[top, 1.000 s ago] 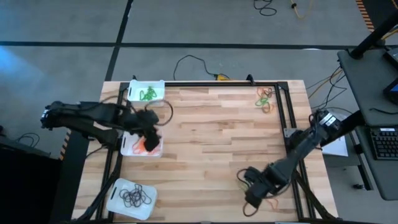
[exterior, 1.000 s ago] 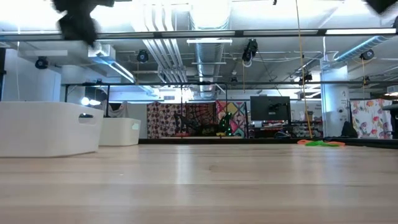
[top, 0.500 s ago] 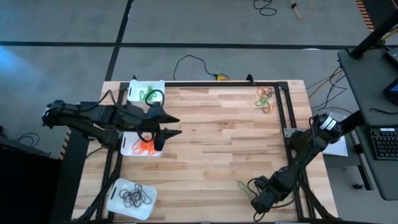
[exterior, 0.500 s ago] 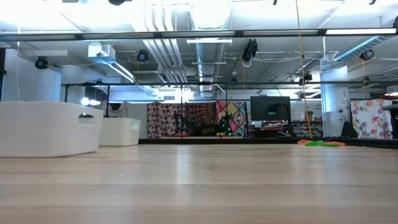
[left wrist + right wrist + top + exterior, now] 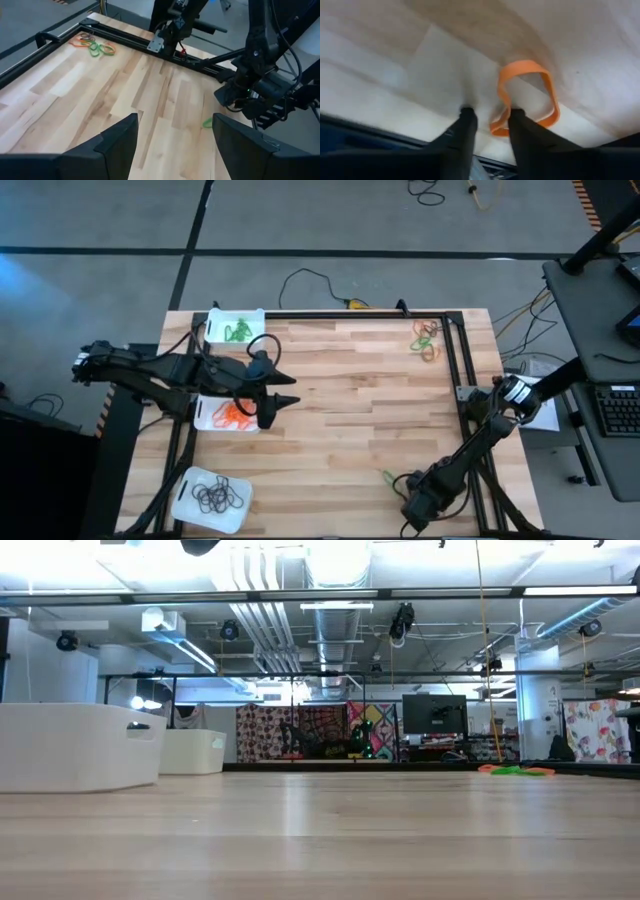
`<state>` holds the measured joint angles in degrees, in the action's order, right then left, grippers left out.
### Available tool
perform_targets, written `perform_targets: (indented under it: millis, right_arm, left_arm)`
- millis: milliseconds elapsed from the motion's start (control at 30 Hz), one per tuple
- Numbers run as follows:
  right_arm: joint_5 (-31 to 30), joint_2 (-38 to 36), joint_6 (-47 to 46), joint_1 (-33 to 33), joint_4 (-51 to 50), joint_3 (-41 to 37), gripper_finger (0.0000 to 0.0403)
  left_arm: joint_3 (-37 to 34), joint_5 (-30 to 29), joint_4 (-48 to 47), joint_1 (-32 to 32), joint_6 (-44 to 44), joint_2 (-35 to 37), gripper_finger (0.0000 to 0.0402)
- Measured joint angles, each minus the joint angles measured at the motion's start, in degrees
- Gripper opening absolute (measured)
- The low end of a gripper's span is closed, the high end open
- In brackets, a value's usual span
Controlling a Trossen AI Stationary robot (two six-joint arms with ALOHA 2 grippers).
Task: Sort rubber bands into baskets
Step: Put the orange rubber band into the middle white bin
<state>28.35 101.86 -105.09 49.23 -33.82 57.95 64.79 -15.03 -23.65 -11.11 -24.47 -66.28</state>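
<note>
Pale wooden bench (image 5: 350,400) fills the right wrist view, where the right gripper's fingers (image 5: 465,131), narrowed since a moment ago, stand partly closed around one side of an orange rubber band (image 5: 526,95) at the near right corner; whether they pinch it yet, I cannot tell. Further out, the left gripper (image 5: 282,402), fingers spread and empty, has left the middle basket (image 5: 205,420) of orange bands: that drop looks finished.

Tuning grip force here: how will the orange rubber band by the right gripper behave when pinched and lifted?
The orange rubber band is a thin loop lying flat on the table, so it is probably floppy and very light. Being so thin, it could slip from the right gripper fingertips.
</note>
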Motion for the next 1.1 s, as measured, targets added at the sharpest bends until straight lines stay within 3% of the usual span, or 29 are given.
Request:
perform_targets:
  millis: [167, 333, 467, 567, 667, 767, 900, 1100]
  right_arm:
    - [0.79, 0.21, 8.90, -0.54, -0.77, -0.06, 0.0023]
    - [1.06, 0.09, 9.99, -3.06, -1.35, 0.21, 0.0013]
    - [-0.19, 0.10, 20.57, -7.37, -3.83, 6.11, 0.0012]
    - [-1.31, 0.18, 29.37, -11.47, -14.37, 12.36, 0.0012]
    - [-7.06, 0.70, 38.48, -16.23, -25.49, 18.85, 0.0012]
    - [-17.70, 0.72, 48.16, -21.39, -29.63, 23.97, 0.0012]
    - [-27.81, 0.79, 60.09, -27.56, -25.03, 27.44, 0.0012]
    - [-30.79, 0.77, 80.38, -36.24, -7.55, 25.05, 0.0012]
  left_arm:
    - [0.02, 0.02, 0.35, -0.07, 0.02, 0.61, 0.0239]
    - [0.09, 0.11, -5.92, -0.24, 0.57, 3.21, 0.0239]
    - [0.09, 0.13, -15.60, -0.54, -1.16, 4.91, 0.0239]
    - [0.09, 0.13, -20.73, -1.72, -3.78, 5.47, 0.0239]
    - [-0.04, 0.05, -25.20, -3.51, -6.19, 5.46, 0.0239]
    - [-0.38, -1.08, -27.80, -4.87, -7.99, 5.29, 0.0239]
    - [-0.75, -0.39, -31.11, -6.33, -12.46, 5.36, 0.0239]
    - [-0.87, -3.45, -37.24, -13.24, -18.06, 5.45, 0.0239]
